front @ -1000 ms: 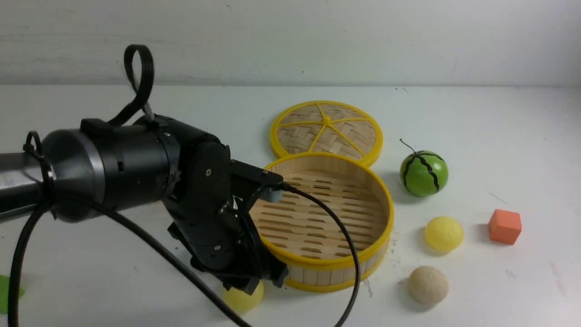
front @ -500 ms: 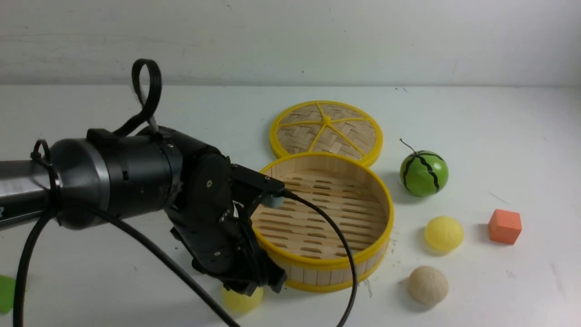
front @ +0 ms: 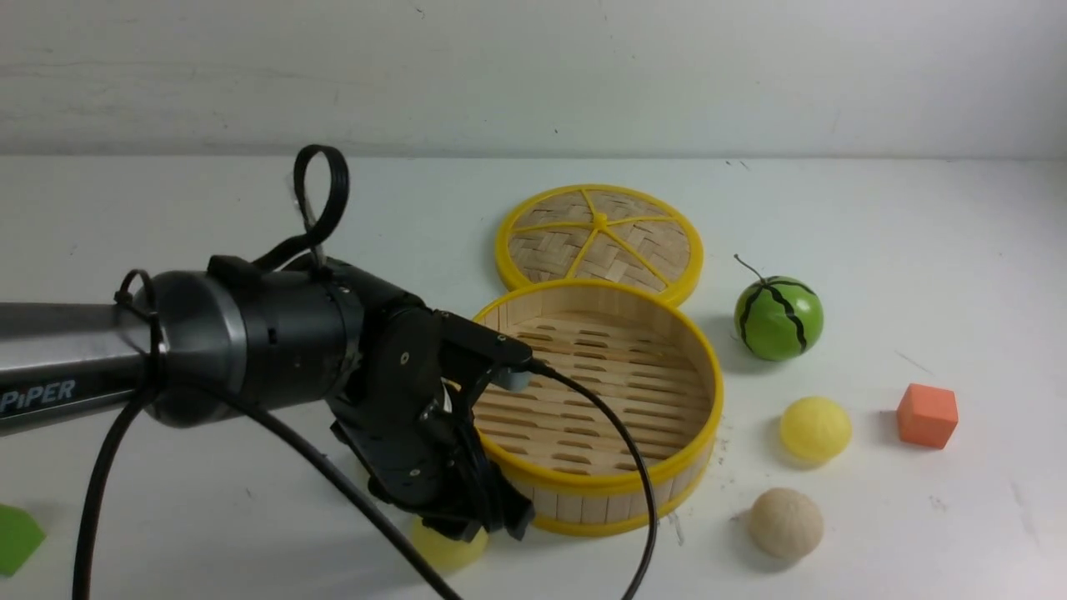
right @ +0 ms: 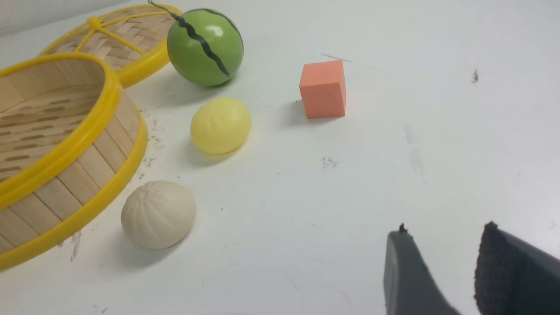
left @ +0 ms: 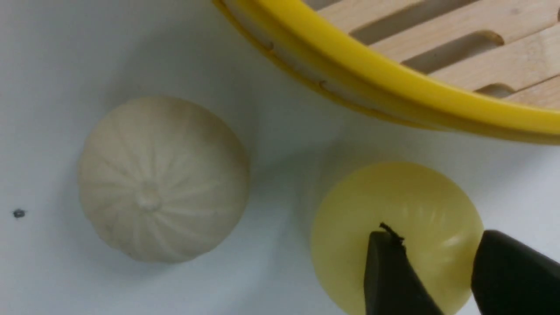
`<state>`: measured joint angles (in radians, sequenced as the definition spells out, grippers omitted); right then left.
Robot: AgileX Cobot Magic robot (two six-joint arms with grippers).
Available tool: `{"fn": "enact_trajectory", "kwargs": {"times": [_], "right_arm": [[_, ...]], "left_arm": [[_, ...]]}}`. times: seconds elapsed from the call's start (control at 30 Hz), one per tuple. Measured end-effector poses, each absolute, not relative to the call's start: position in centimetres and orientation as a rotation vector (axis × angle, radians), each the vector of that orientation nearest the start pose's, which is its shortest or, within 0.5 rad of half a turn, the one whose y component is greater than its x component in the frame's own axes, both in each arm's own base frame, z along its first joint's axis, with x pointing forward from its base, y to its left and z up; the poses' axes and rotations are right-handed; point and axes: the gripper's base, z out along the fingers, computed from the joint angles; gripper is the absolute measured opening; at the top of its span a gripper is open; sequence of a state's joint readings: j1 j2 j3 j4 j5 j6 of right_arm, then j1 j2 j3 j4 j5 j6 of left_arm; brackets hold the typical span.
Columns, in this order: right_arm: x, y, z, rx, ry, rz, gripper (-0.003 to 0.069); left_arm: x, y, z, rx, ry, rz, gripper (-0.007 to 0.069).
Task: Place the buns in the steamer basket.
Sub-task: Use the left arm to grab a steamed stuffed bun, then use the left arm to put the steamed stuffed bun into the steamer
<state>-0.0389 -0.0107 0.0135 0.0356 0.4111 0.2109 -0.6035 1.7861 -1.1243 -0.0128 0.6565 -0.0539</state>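
The steamer basket (front: 617, 479) stands mid-table with nothing on its slatted floor. A pale yellow bun (left: 407, 205) lies on the table just outside its near rim (left: 393, 76), and a beige-white bun (left: 162, 179) lies beside it. My left gripper (left: 435, 238) hangs open right over the yellow bun, one finger across its middle and the other at its edge. To the right of the basket lie another yellow bun (front: 815, 429) and another beige bun (front: 785, 522). My right gripper (right: 445, 229) is open over bare table, apart from the buns.
The woven lid (front: 600, 237) lies flat behind the basket. A green watermelon ball (front: 778, 317) and an orange cube (front: 927, 415) sit to the right. A green scrap (front: 17, 537) lies at the near left edge. The left arm's cable (front: 617, 450) hangs across the basket.
The left arm has slid a little to the right and lower, bringing its gripper closer over the yellow bun by the basket. The buns have not moved.
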Motion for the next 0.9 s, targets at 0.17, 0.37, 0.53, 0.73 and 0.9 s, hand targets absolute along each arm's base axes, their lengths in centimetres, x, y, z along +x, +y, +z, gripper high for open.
{"fn": "enact_trajectory", "kwargs": {"times": [0.17,0.37,0.53,0.73,0.9], "right_arm": [[5.1,-0.1,17.2,0.258,1.882,0.153,0.0241],[5.1,-0.1,17.2,0.258,1.882,0.153,0.0241],[5.1,-0.1,17.2,0.258,1.882,0.153,0.0241],[5.1,-0.1,17.2,0.257,1.883,0.152,0.0241],[5.1,-0.1,17.2,0.257,1.883,0.152,0.0241]], "left_arm": [[29.1,-20.0,17.7,0.777,2.728,-0.138,0.0223],[29.2,-20.0,17.6,0.725,2.737,-0.145,0.0158],[29.2,-20.0,17.7,0.72,2.739,-0.146,0.0026],[28.4,-19.4,19.5,0.685,2.765,-0.14,-0.0013],[26.8,-18.2,23.3,0.654,2.753,-0.142,-0.0013]]}}
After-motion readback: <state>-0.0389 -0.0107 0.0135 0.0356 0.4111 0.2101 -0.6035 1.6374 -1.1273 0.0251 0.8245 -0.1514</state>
